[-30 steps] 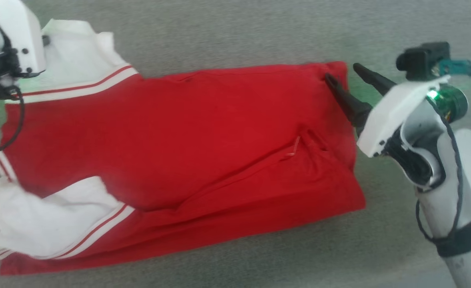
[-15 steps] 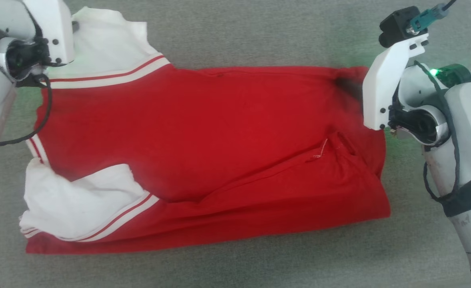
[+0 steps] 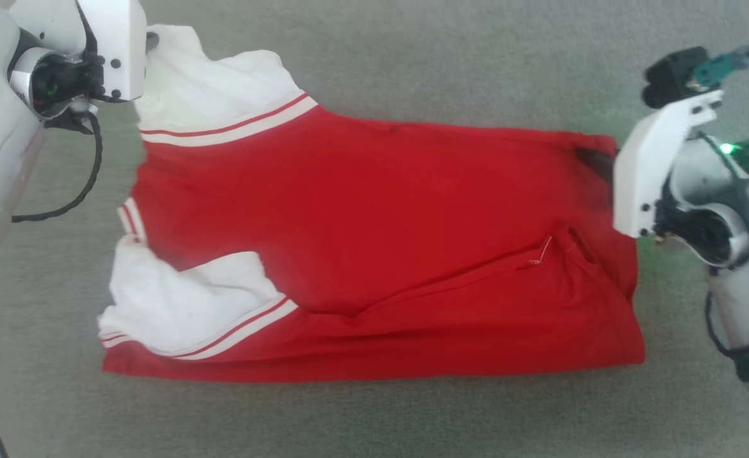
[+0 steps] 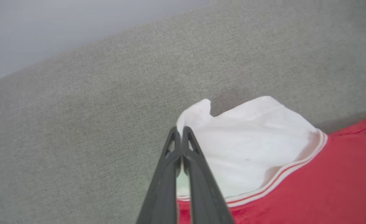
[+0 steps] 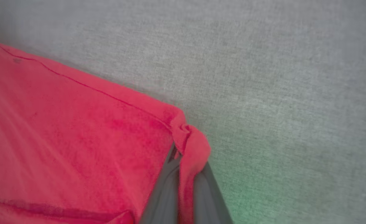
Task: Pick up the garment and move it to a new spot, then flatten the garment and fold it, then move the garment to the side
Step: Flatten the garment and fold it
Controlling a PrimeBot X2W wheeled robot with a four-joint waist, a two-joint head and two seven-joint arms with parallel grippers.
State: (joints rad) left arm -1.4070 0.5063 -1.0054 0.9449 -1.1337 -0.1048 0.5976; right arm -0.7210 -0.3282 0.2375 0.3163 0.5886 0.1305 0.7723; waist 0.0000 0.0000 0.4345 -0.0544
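the red shirt (image 3: 380, 242) lies folded on the grey surface (image 3: 412, 63), white striped sleeves (image 3: 221, 89) bunched. left gripper (image 4: 179, 132) is clamped on a sleeve edge, right gripper (image 5: 187, 155) on a red corner.

Head overhead; 2 wrists close on garment (image 3: 380, 222)

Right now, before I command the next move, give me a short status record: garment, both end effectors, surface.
garment: red shirt with white sleeves and striped trim, spread out with creases toward its right end; no lettering facing up
left end effector: shut, pinching the edge of the far white sleeve
right end effector: shut on the far red corner, cloth bunched between its fingers
near sleeve: crumpled, lying partly over the red body
surface: grey woven fabric under the whole garment
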